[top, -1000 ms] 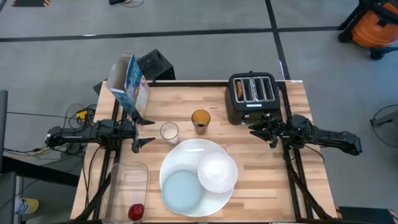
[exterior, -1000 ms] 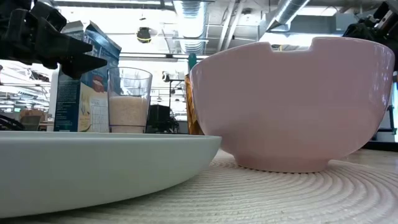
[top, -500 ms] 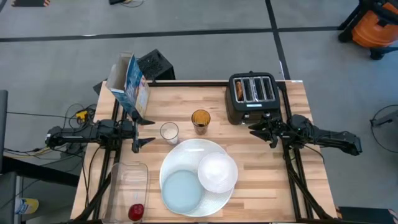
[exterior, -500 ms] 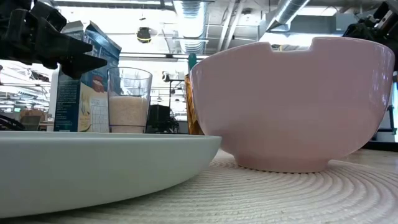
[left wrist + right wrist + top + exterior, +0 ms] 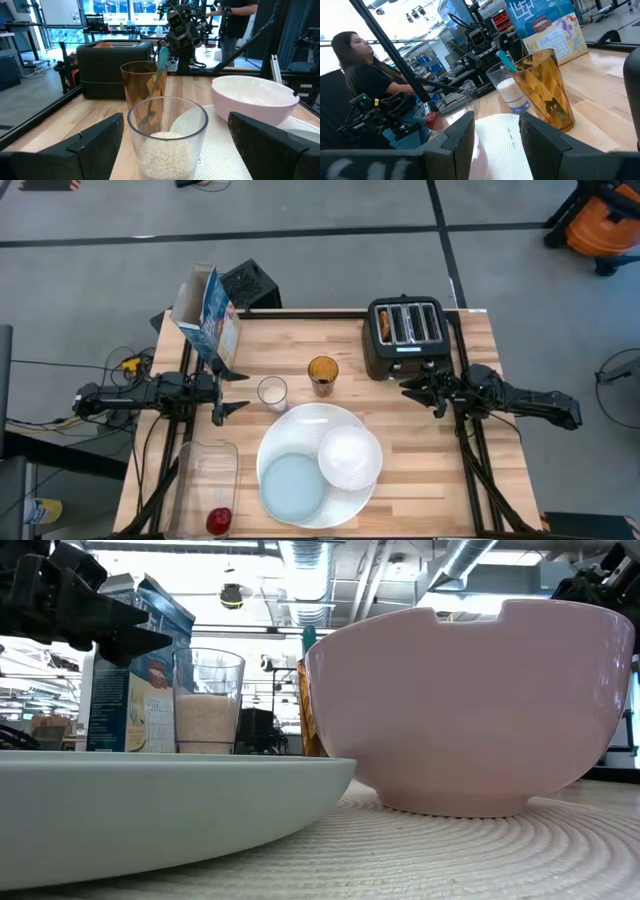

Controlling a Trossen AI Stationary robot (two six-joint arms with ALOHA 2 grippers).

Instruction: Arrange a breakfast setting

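On the counter (image 5: 500, 470) nothing has shifted over the last second: left claw (image 5: 228, 391) beside the blue cereal box (image 5: 212, 315) and right claw (image 5: 422, 388) near the toaster (image 5: 405, 336) both hang open, empty; white bowl (image 5: 349, 456) unfilled, so arranging has stalled

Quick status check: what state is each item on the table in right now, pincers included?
Left pincer: open, empty, facing the clear glass.
Right pincer: open, empty, by the toaster.
Clear glass: upright, part-filled with white grains.
Amber glass: upright, spoon inside.
White bowl: upright, empty.
Cereal box: standing, top open.
Toaster: bagel in one slot.
Plastic tub: apple inside.
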